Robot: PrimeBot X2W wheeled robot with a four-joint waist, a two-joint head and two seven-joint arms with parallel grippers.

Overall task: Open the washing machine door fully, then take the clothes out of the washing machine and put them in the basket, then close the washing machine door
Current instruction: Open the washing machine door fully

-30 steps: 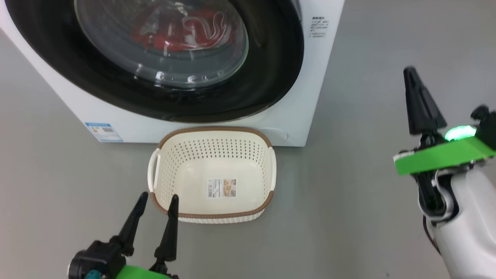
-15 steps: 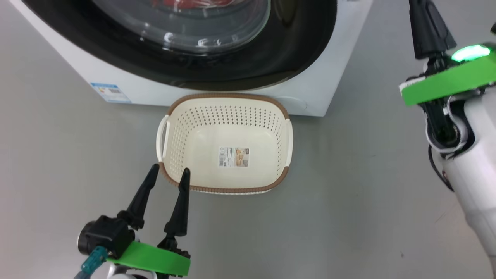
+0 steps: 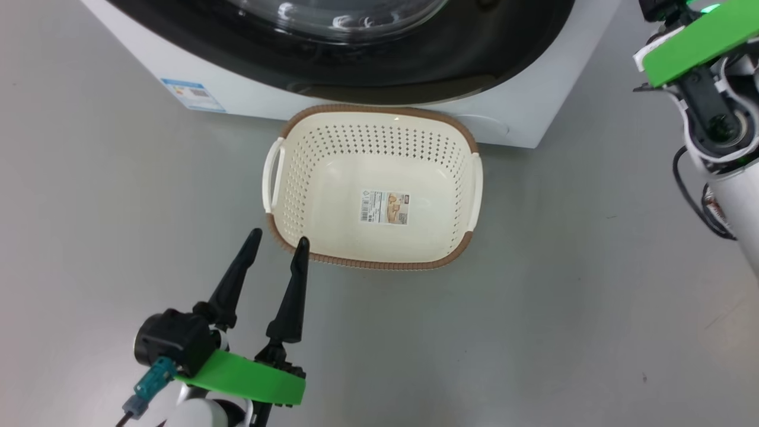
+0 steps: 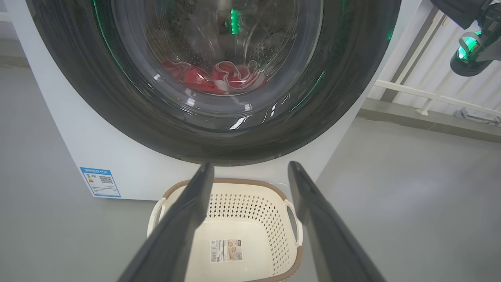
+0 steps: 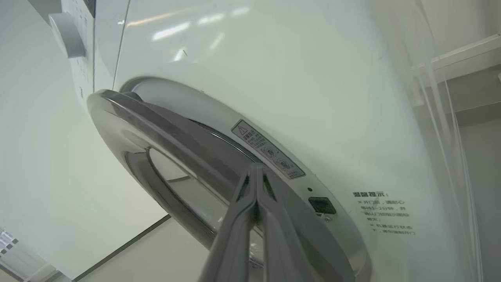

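The washing machine (image 3: pixel 522 118) stands at the top of the head view, with the cream basket (image 3: pixel 296 196) on the floor right in front of it. Red clothes (image 4: pixel 203 80) lie in the drum behind the glass of the washing machine door (image 4: pixel 117 105). The door's right edge (image 5: pixel 164 133) stands slightly off the machine's white front (image 5: pixel 313 78), and the latch hole shows. My right gripper (image 5: pixel 256 168) is shut with nothing in it, its tips at that gap beside the door's rim. My left gripper (image 3: pixel 278 237) is open and holds nothing, held higher than the basket, in front of the machine.
Bare grey floor (image 3: pixel 593 296) lies around the basket and to the machine's right. A white railing (image 4: pixel 430 94) runs along the wall to the right of the machine. My right wrist with its green band (image 3: pixel 694 41) is at the top right of the head view.
The head camera has shifted, so machine and basket sit higher and further right. My right gripper has moved toward the door's right edge, fingers leaving the head view. The left gripper stays in front of the machine.
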